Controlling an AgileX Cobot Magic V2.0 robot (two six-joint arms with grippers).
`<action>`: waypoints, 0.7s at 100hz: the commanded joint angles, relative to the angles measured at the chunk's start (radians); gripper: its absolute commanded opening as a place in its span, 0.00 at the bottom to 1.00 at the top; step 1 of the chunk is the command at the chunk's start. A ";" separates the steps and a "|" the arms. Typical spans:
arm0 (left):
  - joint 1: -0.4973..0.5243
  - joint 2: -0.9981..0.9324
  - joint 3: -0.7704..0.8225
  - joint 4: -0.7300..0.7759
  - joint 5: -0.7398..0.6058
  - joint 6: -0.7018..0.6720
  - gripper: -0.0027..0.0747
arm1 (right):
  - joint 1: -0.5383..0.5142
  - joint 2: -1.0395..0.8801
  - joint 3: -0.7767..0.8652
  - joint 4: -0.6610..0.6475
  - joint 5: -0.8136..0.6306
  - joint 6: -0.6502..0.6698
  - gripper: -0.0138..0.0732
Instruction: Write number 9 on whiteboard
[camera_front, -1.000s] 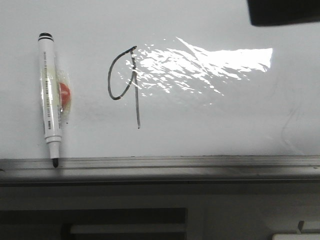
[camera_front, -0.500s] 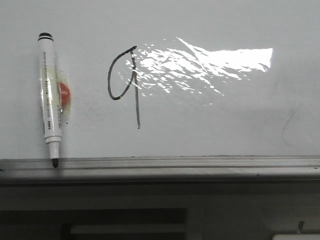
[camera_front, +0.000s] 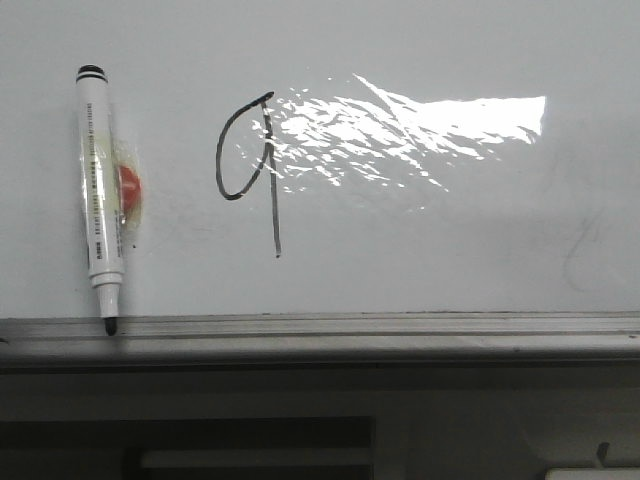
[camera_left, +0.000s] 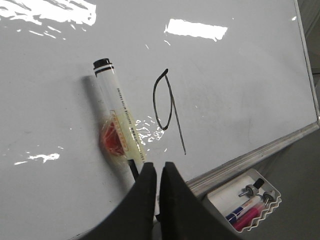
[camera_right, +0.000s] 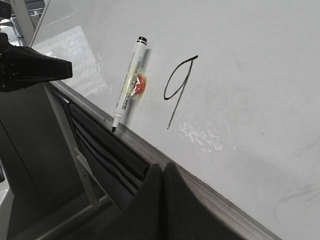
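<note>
The number 9 (camera_front: 248, 170) is drawn in thin black line on the whiteboard (camera_front: 400, 260), left of the window glare. It also shows in the left wrist view (camera_left: 167, 107) and the right wrist view (camera_right: 179, 87). A white marker (camera_front: 101, 200) with a black tip pointing down hangs on the board over a red magnet, tip at the grey ledge (camera_front: 320, 328). My left gripper (camera_left: 157, 167) is slightly open and empty, just off the marker's tip end. My right gripper (camera_right: 163, 167) is shut and empty, over the ledge. Neither gripper shows in the front view.
A white tray (camera_left: 247, 197) with blue and pink markers hangs below the ledge in the left wrist view. The other arm's dark body (camera_right: 30, 67) shows in the right wrist view. Faint grey smudges (camera_front: 580, 250) mark the board's right part.
A dark arm part at the front view's top right earlier has left the view. The marker and the drawn 9 have not moved.
</note>
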 joint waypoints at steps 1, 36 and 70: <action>-0.004 0.002 -0.029 0.008 -0.061 0.003 0.01 | 0.002 0.004 -0.026 -0.011 -0.078 -0.006 0.08; 0.037 0.002 -0.011 0.300 -0.068 0.003 0.01 | 0.002 0.004 -0.026 -0.011 -0.078 -0.006 0.08; 0.238 -0.098 0.129 0.555 -0.180 -0.235 0.01 | 0.002 0.004 -0.026 -0.011 -0.078 -0.006 0.08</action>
